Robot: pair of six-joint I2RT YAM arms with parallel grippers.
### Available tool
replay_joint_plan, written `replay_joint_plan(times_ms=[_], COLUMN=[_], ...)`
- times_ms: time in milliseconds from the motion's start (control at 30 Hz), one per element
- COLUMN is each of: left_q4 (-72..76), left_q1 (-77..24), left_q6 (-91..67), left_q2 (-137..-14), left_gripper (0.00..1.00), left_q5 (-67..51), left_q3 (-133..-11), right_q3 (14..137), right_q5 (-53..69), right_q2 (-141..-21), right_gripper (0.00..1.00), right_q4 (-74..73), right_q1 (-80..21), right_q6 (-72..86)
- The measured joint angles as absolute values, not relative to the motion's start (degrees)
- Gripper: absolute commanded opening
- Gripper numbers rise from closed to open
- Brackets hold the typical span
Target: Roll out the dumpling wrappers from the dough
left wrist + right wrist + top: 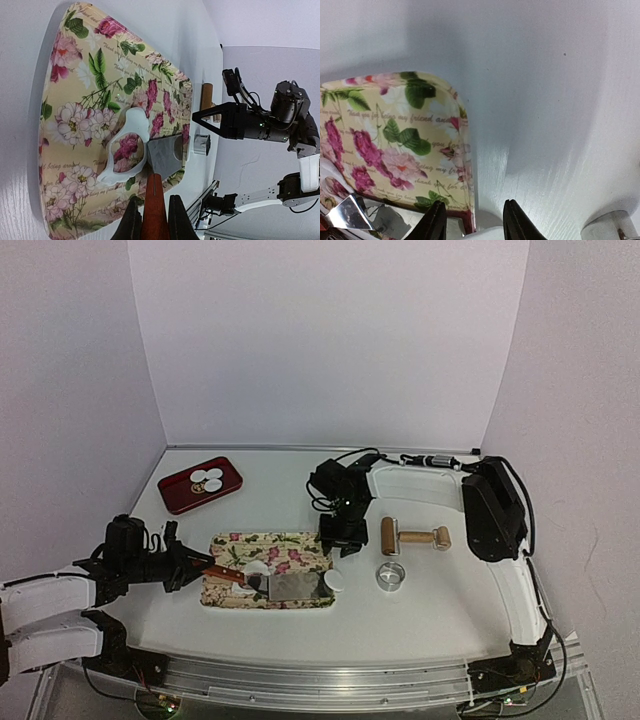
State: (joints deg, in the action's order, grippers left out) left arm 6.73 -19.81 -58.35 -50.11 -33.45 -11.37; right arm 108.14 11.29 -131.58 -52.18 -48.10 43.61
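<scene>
The dough [125, 150] is a thin white sheet with a round hole, lying on the floral tray [75, 100]. My left gripper [154, 222] is shut on the red-brown handle [154, 205] of a scraper. The scraper's metal blade [165, 156] rests on the tray beside the dough [257, 568]. One round dumpling wrapper [334, 580] lies at the tray's right end. My right gripper [474, 224] hangs just above it, its jaws apart, with the tray's corner [462, 165] and a bit of white below them. More wrappers [207, 481] sit in a red tray [228, 483] at the back left.
A wooden rolling pin [415, 536] lies on the table right of the floral tray [225, 592]. A metal ring cutter [391, 575] stands in front of it and shows in the right wrist view [612, 225] too. White walls close in the table on three sides.
</scene>
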Motion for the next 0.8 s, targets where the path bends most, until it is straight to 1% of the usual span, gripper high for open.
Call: replay_joint_plan(times_ms=[300, 467, 633, 800], left_q4=[6.29, 6.48, 6.44, 6.44], left_q1=[-19.81, -19.81, -19.81, -19.81], left_q6=[-58.27, -58.26, -58.26, -58.26], left_q2=[-50.74, -50.87, -50.87, -50.87], left_gripper=[0.0, 0.0, 0.0, 0.0], left_q5=[-33.5, -33.56, -33.84, -33.91], left_q3=[-11.99, -11.99, -11.99, -11.99], right_q3=[104.94, 98.69, 92.0, 88.23], right_q5=[11.95, 14.91, 18.07, 20.39], right_q2=[-125.65, -123.33, -122.11, -121.15], right_gripper=[0.58, 0.61, 0.66, 0.7], right_q4=[-51.58, -48.52, -44.61, -40.95], right_q1=[-48.1, -48.1, -48.1, -48.07], right_q6=[43.42, 43.32, 43.46, 43.61])
